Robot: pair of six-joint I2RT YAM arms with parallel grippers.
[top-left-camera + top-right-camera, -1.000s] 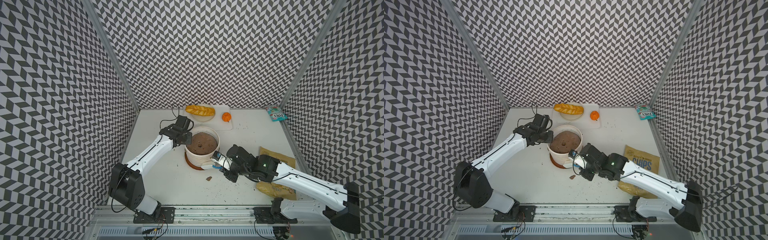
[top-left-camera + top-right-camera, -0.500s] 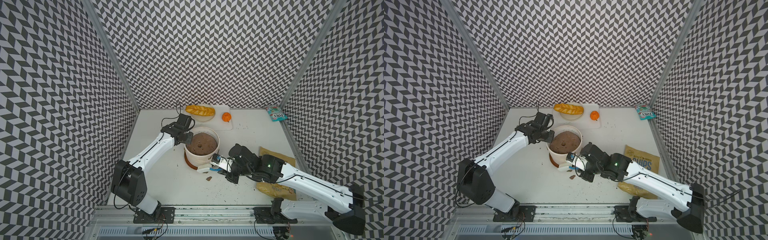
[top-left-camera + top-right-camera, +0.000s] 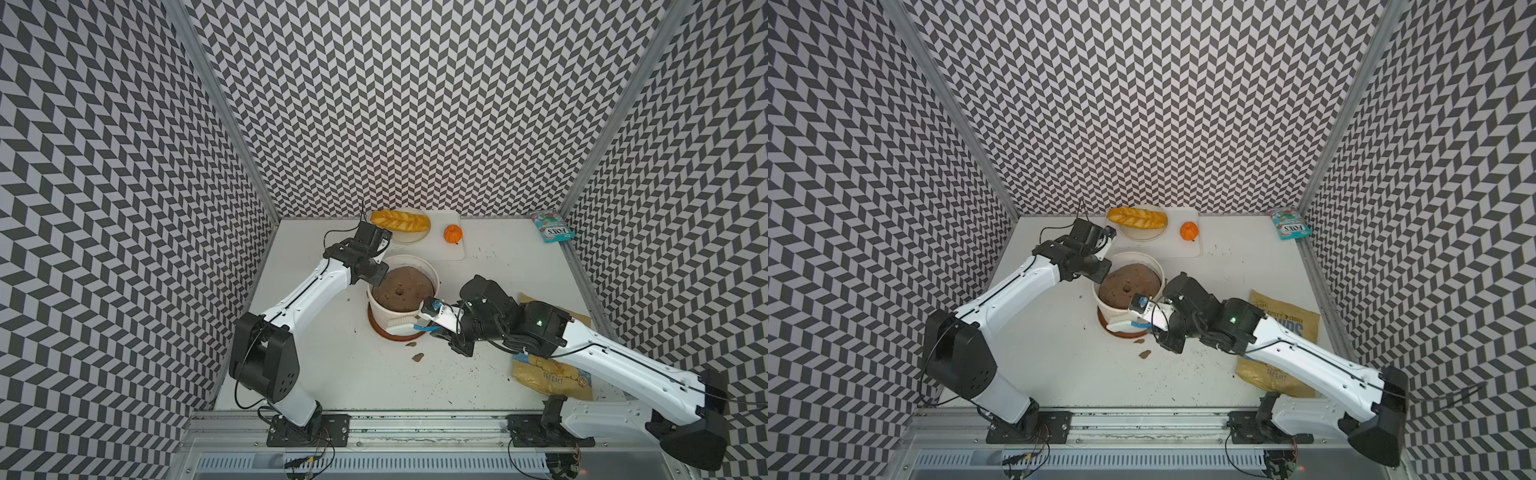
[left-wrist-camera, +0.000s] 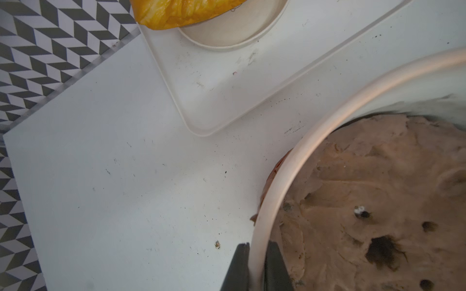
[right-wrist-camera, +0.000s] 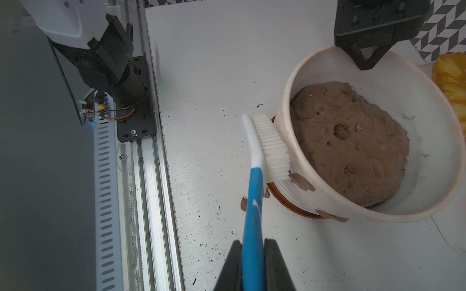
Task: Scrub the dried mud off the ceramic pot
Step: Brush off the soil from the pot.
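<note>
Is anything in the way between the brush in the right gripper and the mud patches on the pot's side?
Nothing visible. The brush bristles rest against the ceramic pot wall, right beside a dried mud blotch.

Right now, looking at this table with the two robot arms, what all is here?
ribbed ceramic pot: one, white, central
round saucer: one, terracotta-brown, under the pot
soil mass: one, brown, inside the pot
dried mud: several bits, dull brown, on the pot's wall and the table beside it
scrubbing brush: one, blue-and-white, against the pot wall
flat tray: one, white, at the back
round plate: one, white, on the tray
braided bread: one, golden yellow, on the plate
round fruit: one, orange, on the tray
printed packet: one, teal, back corner
chip bag: one, tan, under the right arm
table: one, white
left gripper: one, black, shut on the pot's rim
right gripper: one, black, shut on the brush handle
</note>
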